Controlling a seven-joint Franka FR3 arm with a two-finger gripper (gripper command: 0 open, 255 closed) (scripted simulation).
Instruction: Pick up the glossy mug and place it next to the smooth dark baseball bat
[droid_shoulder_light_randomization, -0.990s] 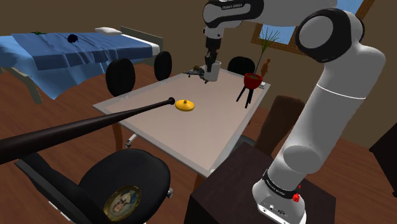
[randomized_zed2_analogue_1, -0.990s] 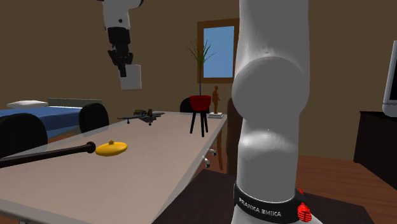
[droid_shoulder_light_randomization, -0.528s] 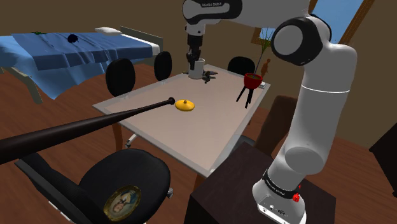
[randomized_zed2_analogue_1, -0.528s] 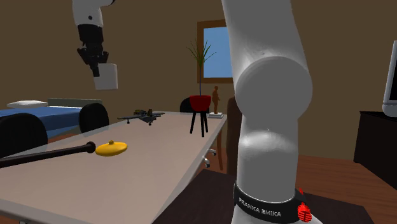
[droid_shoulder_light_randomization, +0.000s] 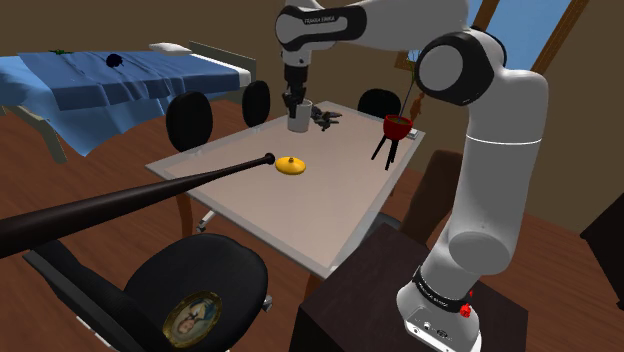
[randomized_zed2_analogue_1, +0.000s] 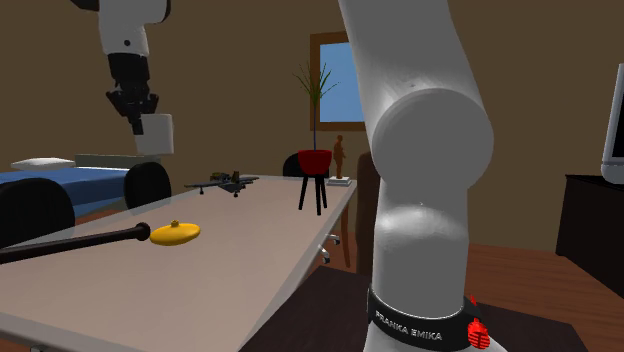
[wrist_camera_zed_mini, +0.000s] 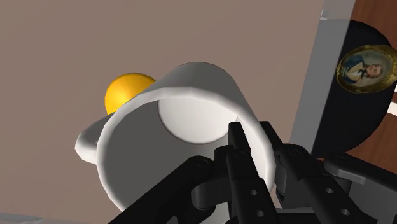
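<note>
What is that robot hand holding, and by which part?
The black gripper holds a glossy white mug by its rim wall, one finger inside and one outside.

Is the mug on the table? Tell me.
No, the hand holds the mug in the air, well above the table.

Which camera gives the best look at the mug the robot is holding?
The wrist view: the mug is close, with its handle, inside and the gripper pinching its rim all plain. The shoulder view shows the mug small and far; the second exterior view, the mug side-on above the table.
</note>
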